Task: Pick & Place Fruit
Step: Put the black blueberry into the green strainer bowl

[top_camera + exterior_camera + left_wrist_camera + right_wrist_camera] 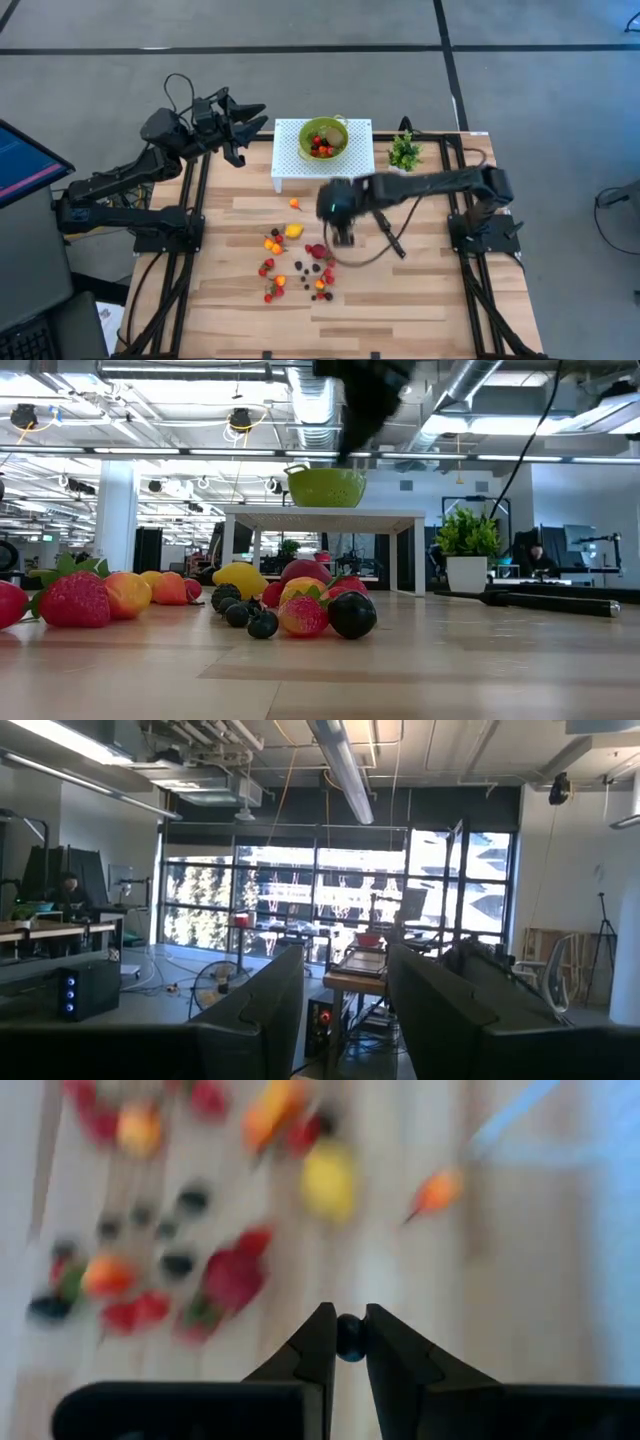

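I'm looking at two dark, almost black arms, each built of slim links and bulky rounded joints. Black cables are looping off the left arm [150, 165] and trailing beneath the right arm [430, 185]. Broad, matte, wedge-shaped fingers [400, 1365] are tapering forward.

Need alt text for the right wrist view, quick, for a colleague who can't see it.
The right gripper is shut on a small dark berry, held above the wooden table. Blurred below lie scattered toy fruits, red, orange, dark and one yellow.

Wooden table [400, 300]: scattered fruit [296, 268], white stand [290, 160], plant [404, 152].
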Controlling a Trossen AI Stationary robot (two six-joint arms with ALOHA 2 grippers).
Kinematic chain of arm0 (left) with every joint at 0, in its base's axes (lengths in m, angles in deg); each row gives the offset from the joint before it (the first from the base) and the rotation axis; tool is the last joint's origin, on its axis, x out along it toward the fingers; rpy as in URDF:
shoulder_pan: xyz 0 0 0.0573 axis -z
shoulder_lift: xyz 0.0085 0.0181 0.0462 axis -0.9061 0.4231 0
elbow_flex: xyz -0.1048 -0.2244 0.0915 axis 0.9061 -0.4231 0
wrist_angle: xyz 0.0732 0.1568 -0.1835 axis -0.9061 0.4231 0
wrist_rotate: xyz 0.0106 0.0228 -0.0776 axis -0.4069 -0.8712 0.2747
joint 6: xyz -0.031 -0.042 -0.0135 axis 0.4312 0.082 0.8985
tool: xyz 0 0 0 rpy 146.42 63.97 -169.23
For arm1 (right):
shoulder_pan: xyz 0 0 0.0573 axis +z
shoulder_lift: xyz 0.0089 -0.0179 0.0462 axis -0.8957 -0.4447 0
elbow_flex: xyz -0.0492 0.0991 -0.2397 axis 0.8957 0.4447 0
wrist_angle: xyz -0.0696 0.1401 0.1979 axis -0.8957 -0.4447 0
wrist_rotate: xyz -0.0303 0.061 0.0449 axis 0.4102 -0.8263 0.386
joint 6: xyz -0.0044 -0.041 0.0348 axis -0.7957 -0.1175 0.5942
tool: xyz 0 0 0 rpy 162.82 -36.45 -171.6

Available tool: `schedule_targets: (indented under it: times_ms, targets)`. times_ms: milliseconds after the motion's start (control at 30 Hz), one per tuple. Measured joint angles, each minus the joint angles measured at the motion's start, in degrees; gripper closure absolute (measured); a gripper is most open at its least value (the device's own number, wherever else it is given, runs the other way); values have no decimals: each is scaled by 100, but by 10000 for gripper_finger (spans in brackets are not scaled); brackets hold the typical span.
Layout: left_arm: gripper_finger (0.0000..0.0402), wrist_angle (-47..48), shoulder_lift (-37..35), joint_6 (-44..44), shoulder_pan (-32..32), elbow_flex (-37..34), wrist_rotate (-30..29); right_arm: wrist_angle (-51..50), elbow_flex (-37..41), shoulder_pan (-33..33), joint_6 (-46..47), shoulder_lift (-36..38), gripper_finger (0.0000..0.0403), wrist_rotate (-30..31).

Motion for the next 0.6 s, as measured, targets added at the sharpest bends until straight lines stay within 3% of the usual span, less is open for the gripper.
schedule_targets:
  times_ms: [300,600]
  targets:
    - [259,-10,0,0,0,0,-2,1981,-39,-1185,-879,513,362,-2]
    - [259,-17,0,0,2,0,0,1990,31,-2222,-813,507,361,-3]
